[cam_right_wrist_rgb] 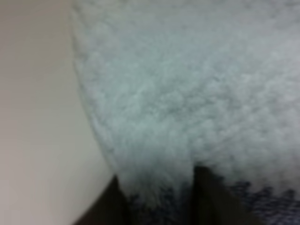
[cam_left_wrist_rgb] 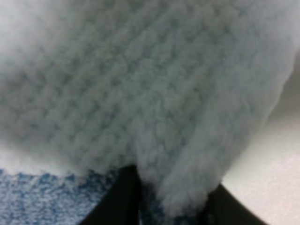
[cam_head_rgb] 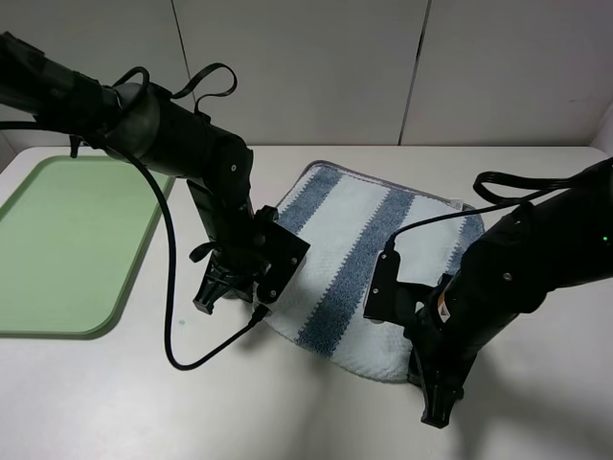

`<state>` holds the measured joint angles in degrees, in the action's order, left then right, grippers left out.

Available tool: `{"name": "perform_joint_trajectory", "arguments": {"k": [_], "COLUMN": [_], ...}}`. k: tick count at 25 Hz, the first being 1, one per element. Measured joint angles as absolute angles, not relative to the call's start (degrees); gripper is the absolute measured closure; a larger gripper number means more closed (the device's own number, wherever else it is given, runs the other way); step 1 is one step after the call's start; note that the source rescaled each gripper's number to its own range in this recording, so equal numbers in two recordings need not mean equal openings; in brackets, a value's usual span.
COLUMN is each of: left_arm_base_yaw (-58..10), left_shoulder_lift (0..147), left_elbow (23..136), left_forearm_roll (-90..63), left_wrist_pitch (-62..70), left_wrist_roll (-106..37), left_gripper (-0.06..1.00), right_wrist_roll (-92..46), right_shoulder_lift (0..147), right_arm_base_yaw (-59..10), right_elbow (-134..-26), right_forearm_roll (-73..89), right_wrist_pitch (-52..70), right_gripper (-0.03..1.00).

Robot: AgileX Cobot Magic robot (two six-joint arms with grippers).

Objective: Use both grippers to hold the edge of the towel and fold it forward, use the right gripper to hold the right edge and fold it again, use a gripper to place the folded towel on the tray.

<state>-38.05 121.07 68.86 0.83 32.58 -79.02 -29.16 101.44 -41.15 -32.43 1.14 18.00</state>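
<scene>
The left gripper [cam_head_rgb: 215, 295] and the right gripper [cam_head_rgb: 433, 407] were both down low at the near side of the towel [cam_head_rgb: 354, 240], one at each corner. Far to the left lay the green tray [cam_head_rgb: 57, 240], well apart from the towel. Next came the left gripper. Its close-up showed fluffy cloth squeezed between its black fingers [cam_left_wrist_rgb: 117, 201], so it was grasping the towel. In the middle, the striped towel lay spread out flat on the tabletop [cam_head_rgb: 287, 412]. On the right, the other gripper also had cloth pinched between its fingers [cam_right_wrist_rgb: 206, 197].

I think only the very first grab was done. No fold showed yet. The fold forward, the second fold from the right and the trip to the tray were all left to do.

From up high, the black arms hid where the fingers met the cloth. Both close-ups were blurry, and the thin grey edge of the towel could not be picked out in them. The tray was cut off at the side.
</scene>
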Motion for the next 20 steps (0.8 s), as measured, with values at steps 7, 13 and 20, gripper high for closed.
{"name": "perform_joint_trajectory", "arguments": {"k": [7, 13, 20], "left_arm_base_yaw": [-37.99, -37.99, -37.99], "left_shoulder_lift": [121.07, 121.07, 120.56], "left_elbow": [68.86, 68.86, 68.86], "left_forearm_roll": [0.89, 0.89, 0.83], "left_wrist_pitch": [32.17, 32.17, 34.14], "left_wrist_roll": [-79.02, -79.02, -79.02], "left_gripper": [0.93, 0.94, 0.94], "right_wrist_roll": [-29.33, -29.34, -29.34], "right_shoulder_lift": [101.44, 101.44, 101.44], "right_arm_base_yaw": [-41.03, -41.03, -41.03], "right_elbow": [-32.43, -32.43, -32.61], "right_forearm_roll": [0.0, -0.45, -0.62], "right_wrist_pitch": [17.1, 17.03, 18.23], "right_gripper": [0.97, 0.97, 0.97]}}
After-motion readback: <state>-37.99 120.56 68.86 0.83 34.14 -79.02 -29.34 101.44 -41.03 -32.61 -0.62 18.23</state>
